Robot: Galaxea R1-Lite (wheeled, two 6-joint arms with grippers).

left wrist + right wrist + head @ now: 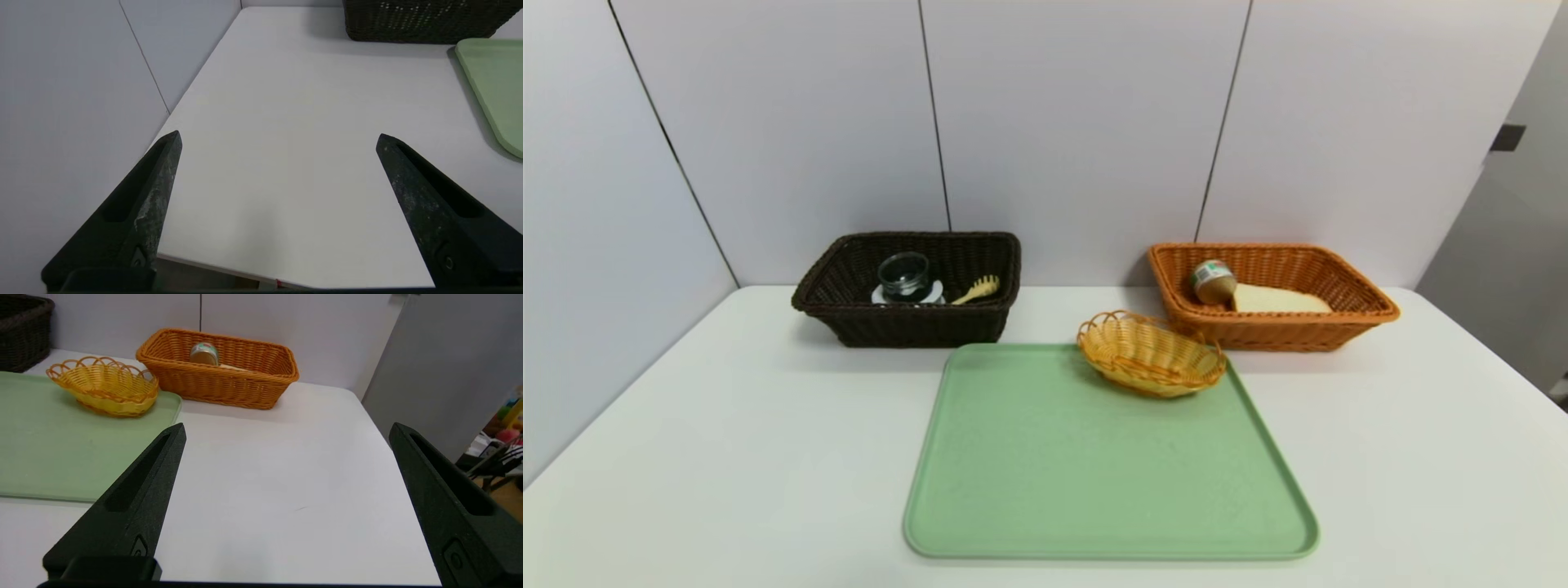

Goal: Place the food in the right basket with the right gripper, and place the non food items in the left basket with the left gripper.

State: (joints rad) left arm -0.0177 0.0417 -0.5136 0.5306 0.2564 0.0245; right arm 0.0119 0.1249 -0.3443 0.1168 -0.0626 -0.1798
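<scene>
A: Sorted? Grippers?
B: Appears complete. Tin can [1214, 282] on its side beside bread slice [1278, 300] lying flat in orange basket [1364, 304], far right. Cup [904, 273], reel [931, 292], spoon [977, 289] in brown basket [827, 294], far left; spoon's long axis running left-right, head right.
A: Tools?
B: Left gripper [278, 139], right gripper [286, 430] spread wide, empty, low over near table edge.

two black fingers of the left gripper [278, 139] are seen, each a long wedge tapered to a point, with a recessed slot along its length and a small screw near the base; pale scuffing is worn into the matte surface. the right gripper [286, 430] is built alike, but cleaner.
</scene>
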